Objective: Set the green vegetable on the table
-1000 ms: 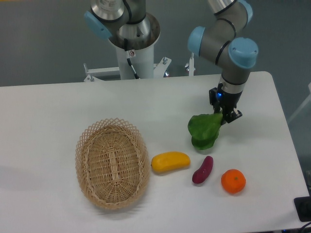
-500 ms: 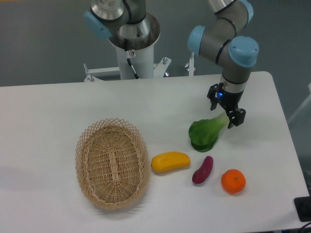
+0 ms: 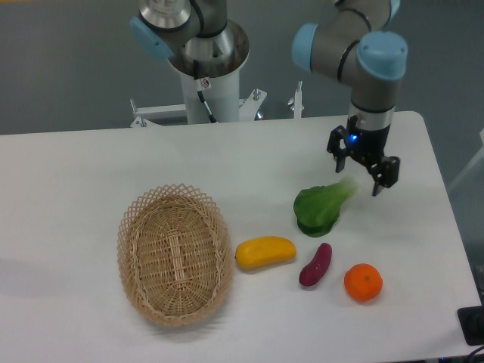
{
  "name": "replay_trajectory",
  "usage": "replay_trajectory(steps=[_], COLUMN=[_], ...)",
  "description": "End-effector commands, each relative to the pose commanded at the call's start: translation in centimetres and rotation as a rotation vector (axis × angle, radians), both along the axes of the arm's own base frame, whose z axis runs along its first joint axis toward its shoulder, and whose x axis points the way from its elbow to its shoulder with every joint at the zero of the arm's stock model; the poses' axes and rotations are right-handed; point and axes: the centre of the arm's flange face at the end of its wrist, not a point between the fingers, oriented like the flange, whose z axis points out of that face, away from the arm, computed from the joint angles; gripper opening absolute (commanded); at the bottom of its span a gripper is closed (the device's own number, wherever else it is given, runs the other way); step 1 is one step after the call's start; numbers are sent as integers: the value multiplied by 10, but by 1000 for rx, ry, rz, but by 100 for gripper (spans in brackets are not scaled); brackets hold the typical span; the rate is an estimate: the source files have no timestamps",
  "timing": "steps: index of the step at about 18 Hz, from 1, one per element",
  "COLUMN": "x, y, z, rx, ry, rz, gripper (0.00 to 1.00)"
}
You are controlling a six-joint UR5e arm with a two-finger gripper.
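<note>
The green vegetable lies flat on the white table, right of centre, with its broad dark leaf toward the front left and its pale stem pointing up-right. My gripper hangs open just above and to the right of the stem tip. Its two dark fingers are spread apart and hold nothing. A small gap shows between the fingers and the vegetable.
An oval wicker basket stands at the front left. A yellow oblong piece, a small purple piece and an orange lie in front of the vegetable. The robot base stands behind the table.
The gripper opened and let go of the green vegetable, which settled flat on the table. The gripper then rose and shifted slightly right, away from the stem.
</note>
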Motion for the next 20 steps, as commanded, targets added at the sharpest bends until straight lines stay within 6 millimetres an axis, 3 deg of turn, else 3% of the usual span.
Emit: replay_trajectory(steps=[7,10,14,20], x=[-22,-28,-34,-31], y=[-1,-16,-59,-62], z=[65,71,84,88], rx=[-15,-50,-101,-100], ry=[-29,-38,-12,-6], rz=[1,-59,-165,-179], gripper=[100,100,100,100])
